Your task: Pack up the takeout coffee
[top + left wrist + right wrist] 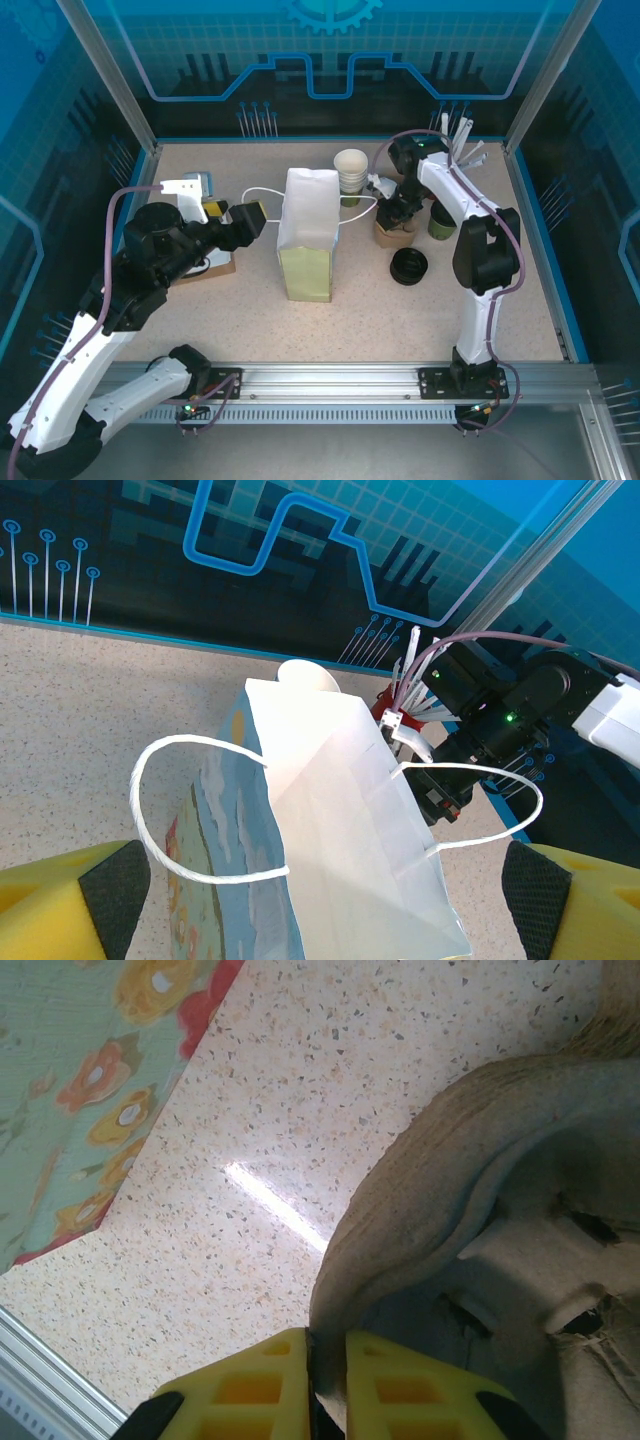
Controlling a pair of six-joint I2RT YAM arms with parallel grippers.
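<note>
A tall paper bag (306, 235) stands open mid-table, floral outside and white inside (345, 820). My left gripper (240, 215) hovers open just left of its mouth, and its fingers (115, 890) straddle the bag's near rim and white handles without touching. My right gripper (326, 1385) is shut on the rim of a brown pulp cup carrier (500, 1210), which sits right of the bag (394, 234). The takeout coffee (441, 222), a small olive-green cup with a dark top, stands just right of the carrier, beside the right arm.
A stack of lidless cups (351, 172) stands behind the bag, next to the right arm's wrist. Loose black lids (408, 266) lie in front of the carrier. A box with small items (200, 190) sits behind the left arm. The bag's floral side (90, 1090) is near the right gripper.
</note>
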